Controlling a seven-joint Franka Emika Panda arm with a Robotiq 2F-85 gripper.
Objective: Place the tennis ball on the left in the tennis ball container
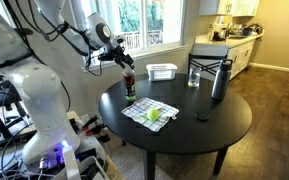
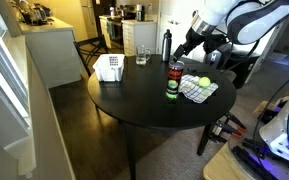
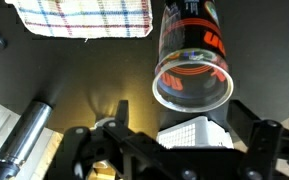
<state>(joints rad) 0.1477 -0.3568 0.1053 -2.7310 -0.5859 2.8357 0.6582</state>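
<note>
The tennis ball container [image 1: 130, 87] is a clear tube with a red and black band, standing upright on the round black table [image 1: 224, 130]. It also shows in the other exterior view [image 2: 173, 82] and, from above, in the wrist view [image 3: 192, 75]. One yellow-green tennis ball [image 1: 153, 114] [image 2: 204, 82] lies on a checkered cloth [image 1: 144, 108] [image 2: 196, 90] [image 3: 84, 18] beside the tube. A second ball seems to be inside the tube. My gripper [image 1: 122, 63] [image 2: 189, 46] [image 3: 184, 120] hangs just above the tube's open top, open and empty.
A tall grey bottle [image 1: 220, 80] [image 2: 166, 45] [image 3: 22, 135], a clear glass [image 1: 194, 76] [image 2: 142, 57] and a white basket [image 1: 162, 72] [image 2: 109, 67] [image 3: 199, 132] stand on the table's far side. A small dark disc [image 1: 202, 116] lies near the cloth.
</note>
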